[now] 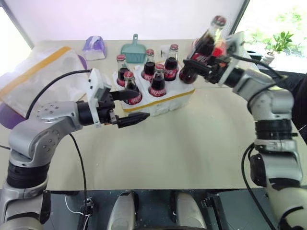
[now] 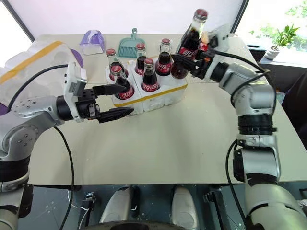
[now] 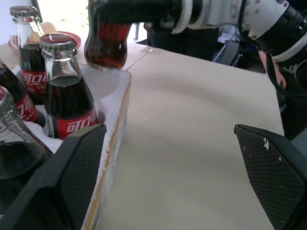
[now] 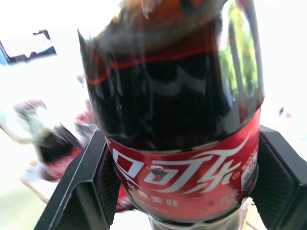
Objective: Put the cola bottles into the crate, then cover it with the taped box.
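The crate (image 1: 169,102), a low white foam tray with a yellow tape band, stands mid-table holding several cola bottles (image 1: 158,80) upright in its wells. One more cola bottle (image 1: 205,46) hangs tilted over the crate's right end, with my right gripper (image 1: 197,63) shut on its red label; its base (image 3: 105,48) is just above the rim. My left gripper (image 1: 135,106) stands open at the crate's front left corner, nothing between its fingers (image 3: 72,177). The taped box (image 1: 41,76), white with yellow tape, lies at the far left.
A teal dustpan (image 1: 134,50) and a purple tissue pack (image 1: 94,47) sit at the table's back edge behind the crate. A potted plant (image 1: 280,42) stands beyond the table at the right. Bare tabletop (image 1: 192,143) stretches in front of the crate.
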Tool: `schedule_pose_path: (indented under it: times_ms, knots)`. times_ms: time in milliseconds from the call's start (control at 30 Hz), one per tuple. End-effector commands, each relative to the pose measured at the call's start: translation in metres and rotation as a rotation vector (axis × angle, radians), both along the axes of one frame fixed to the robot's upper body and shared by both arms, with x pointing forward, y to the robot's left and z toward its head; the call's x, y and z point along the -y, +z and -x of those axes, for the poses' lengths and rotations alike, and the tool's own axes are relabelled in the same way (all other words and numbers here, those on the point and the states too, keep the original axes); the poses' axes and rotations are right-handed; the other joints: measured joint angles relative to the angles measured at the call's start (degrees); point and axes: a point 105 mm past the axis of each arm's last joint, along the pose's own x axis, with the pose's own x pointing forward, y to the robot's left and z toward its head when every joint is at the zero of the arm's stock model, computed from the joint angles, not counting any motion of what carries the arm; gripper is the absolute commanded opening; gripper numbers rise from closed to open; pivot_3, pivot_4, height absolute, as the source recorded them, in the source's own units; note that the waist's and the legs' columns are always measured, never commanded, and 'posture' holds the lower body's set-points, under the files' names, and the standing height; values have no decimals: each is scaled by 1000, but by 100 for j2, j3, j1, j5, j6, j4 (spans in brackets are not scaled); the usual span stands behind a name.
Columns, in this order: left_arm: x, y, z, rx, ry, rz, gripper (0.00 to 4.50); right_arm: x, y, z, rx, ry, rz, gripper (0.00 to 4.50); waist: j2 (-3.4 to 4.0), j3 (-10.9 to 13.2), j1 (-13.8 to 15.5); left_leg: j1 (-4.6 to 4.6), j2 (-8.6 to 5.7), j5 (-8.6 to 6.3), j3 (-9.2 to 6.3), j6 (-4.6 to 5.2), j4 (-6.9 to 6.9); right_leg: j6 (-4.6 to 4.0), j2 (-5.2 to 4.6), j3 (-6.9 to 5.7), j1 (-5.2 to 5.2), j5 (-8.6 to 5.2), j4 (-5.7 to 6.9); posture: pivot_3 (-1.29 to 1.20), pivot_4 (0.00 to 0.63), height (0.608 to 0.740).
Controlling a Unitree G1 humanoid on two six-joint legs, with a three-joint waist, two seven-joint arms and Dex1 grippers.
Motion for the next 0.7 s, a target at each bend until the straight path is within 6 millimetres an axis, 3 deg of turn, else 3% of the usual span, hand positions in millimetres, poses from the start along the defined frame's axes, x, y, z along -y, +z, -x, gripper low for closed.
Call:
schedule_pose_path:
  times_ms: [33, 100, 233, 467, 567, 700]
  knots:
    - [-3, 12, 4, 73, 20, 13, 4500, -14, 5, -6, 96, 29, 130, 2889, 0, 0, -21, -22, -1, 0, 1, -1, 6, 0, -1, 1, -22, 1, 5, 0, 150, 736]
    - [-5, 13, 4, 73, 29, 18, 4500, -25, -8, -6, 84, 76, 178, 2889, -6, -4, -28, -31, 0, 1, 2, -1, 9, 1, -2, 2, -37, 1, 10, 0, 150, 736]
    - [-7, 13, 3, 74, 48, 22, 4500, -40, -14, -9, 72, 119, 194, 2889, -3, -2, -33, -30, 0, 3, 2, -4, 8, 0, -1, 0, -37, 1, 12, 0, 150, 736]
    - [-8, 15, 0, 86, 65, 25, 4500, -39, -28, -25, -16, 69, 224, 2889, -3, -2, -47, -33, 0, 3, 2, -4, 3, 0, -1, 0, -43, 1, 11, 0, 150, 736]
    - [-9, 15, -1, 90, 73, 23, 4500, -40, -37, -22, -144, 123, 159, 4334, -4, -3, -50, -32, 0, 4, 3, -6, 5, 0, -1, 2, -43, 1, 13, 0, 150, 736]
    - [-16, 16, -3, 89, 98, 20, 4500, -35, -31, -16, -160, 149, 109, 4424, -4, -3, -41, -32, 0, 5, 2, -7, 5, 0, -1, 1, -42, 1, 14, 0, 150, 736]
